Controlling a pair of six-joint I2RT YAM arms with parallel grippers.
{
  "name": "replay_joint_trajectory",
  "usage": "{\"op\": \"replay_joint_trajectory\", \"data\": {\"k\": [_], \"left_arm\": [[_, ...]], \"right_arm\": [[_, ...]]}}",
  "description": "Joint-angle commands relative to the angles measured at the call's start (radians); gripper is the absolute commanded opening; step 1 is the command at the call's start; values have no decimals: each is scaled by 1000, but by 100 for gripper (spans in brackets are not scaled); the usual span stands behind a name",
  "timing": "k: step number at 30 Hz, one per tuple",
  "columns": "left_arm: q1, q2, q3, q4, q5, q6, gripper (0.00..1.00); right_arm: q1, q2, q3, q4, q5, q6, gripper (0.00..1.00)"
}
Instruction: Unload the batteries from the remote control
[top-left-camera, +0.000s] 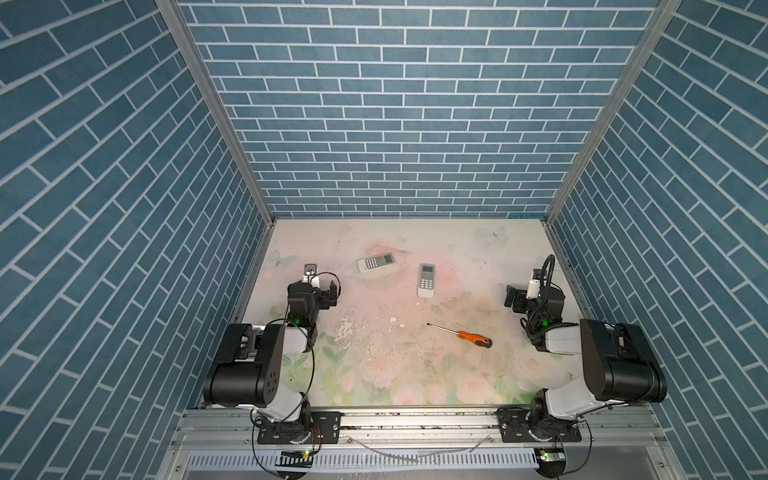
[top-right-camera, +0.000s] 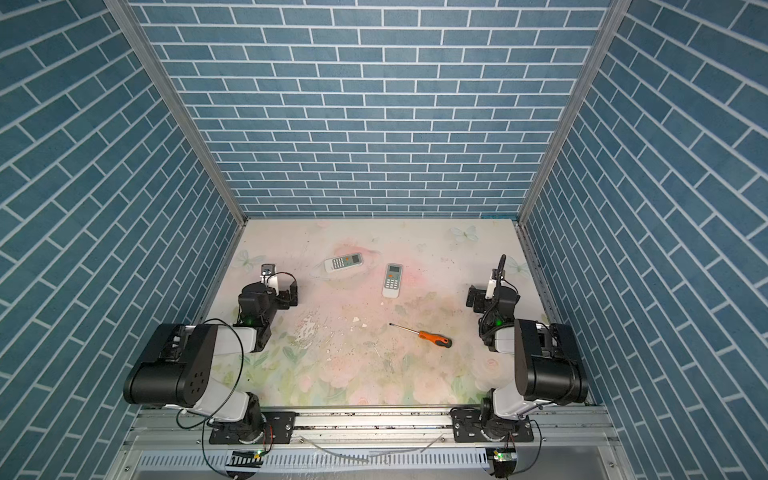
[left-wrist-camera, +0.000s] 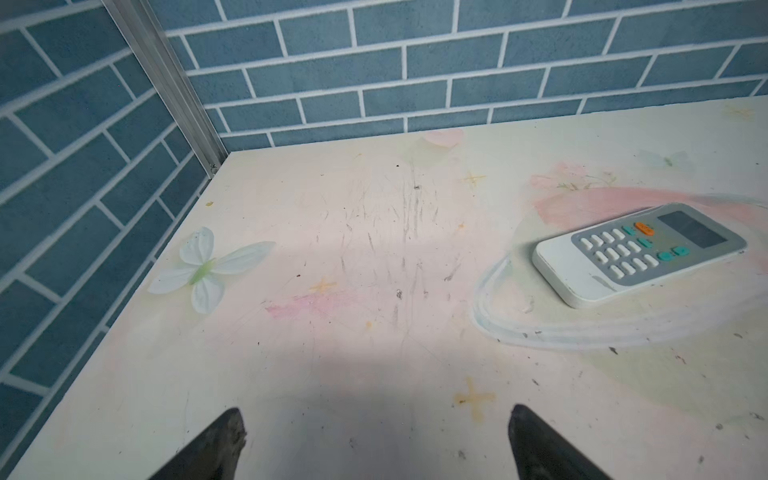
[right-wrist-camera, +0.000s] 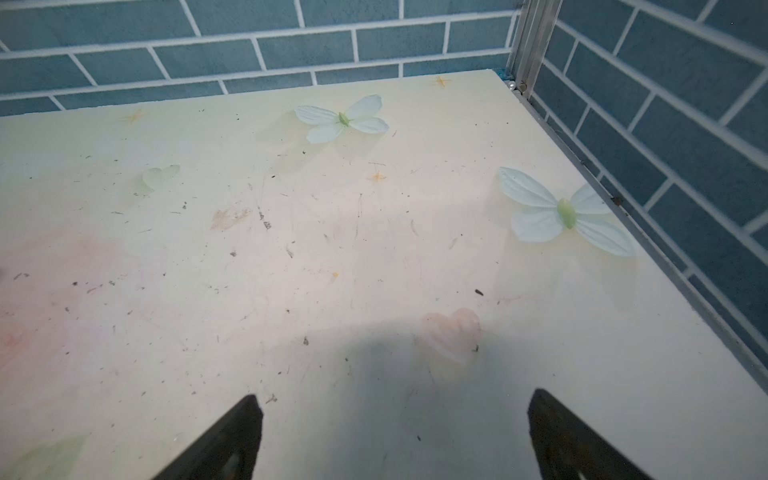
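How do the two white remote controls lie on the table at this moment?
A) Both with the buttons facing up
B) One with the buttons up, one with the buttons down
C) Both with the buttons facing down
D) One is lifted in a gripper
A: in both top views the left remote control and the right remote control lie flat on the table with keypad and screen showing upward.
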Motion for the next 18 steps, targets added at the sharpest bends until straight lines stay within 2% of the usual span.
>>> {"op": "replay_joint_trajectory", "data": {"k": [1,18], "left_arm": [[4,12,16,17,3,11,100],[5,9,14,19,0,10,100]], "right_arm": [[5,11,39,33,-9,-36,99],[5,12,39,32,-9,-37,99]]}}
